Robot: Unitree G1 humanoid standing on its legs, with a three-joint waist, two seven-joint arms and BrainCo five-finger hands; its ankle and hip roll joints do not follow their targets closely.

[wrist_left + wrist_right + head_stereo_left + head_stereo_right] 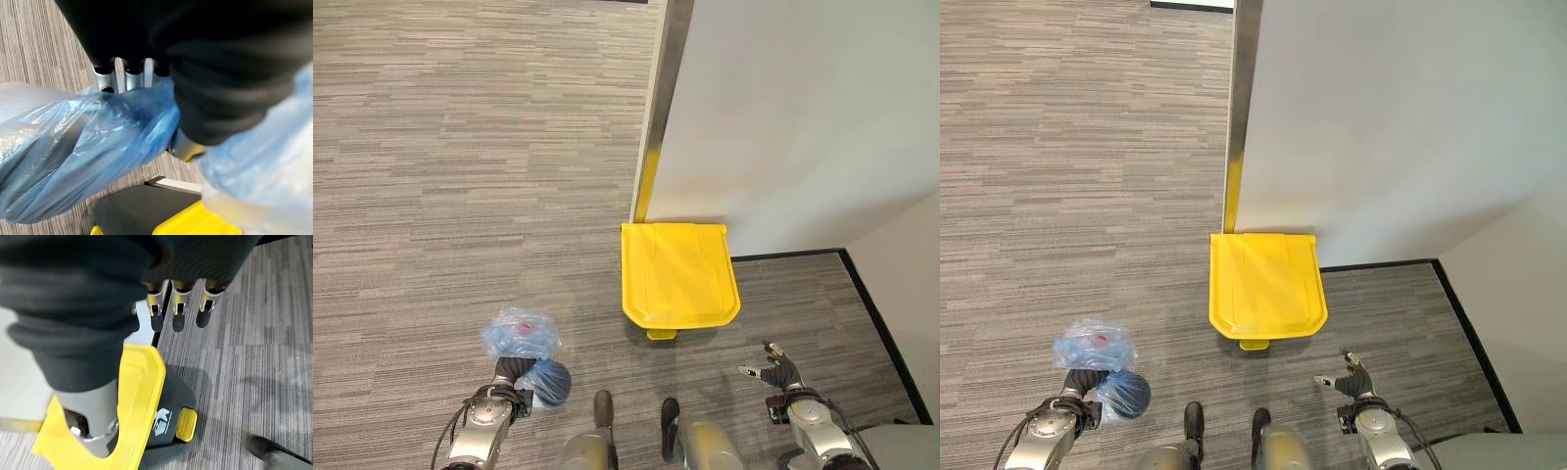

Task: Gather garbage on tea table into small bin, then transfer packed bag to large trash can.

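A blue plastic garbage bag (521, 336) hangs from my left hand (514, 374) at the lower left, over the carpet. In the left wrist view the fingers (106, 81) are curled round the bag's twisted blue neck (93, 142). The large trash can (677, 272) has a shut yellow lid and stands against the white wall, ahead and slightly right. A yellow foot pedal (186, 424) sticks out at its base. My right hand (775, 369) hovers open at the lower right, to the right of the can, holding nothing.
A white wall (803, 117) with a metal corner strip (658, 108) stands behind the can. Black skirting (876, 313) runs along the wall at right. Grey striped carpet (460, 176) stretches out to the left.
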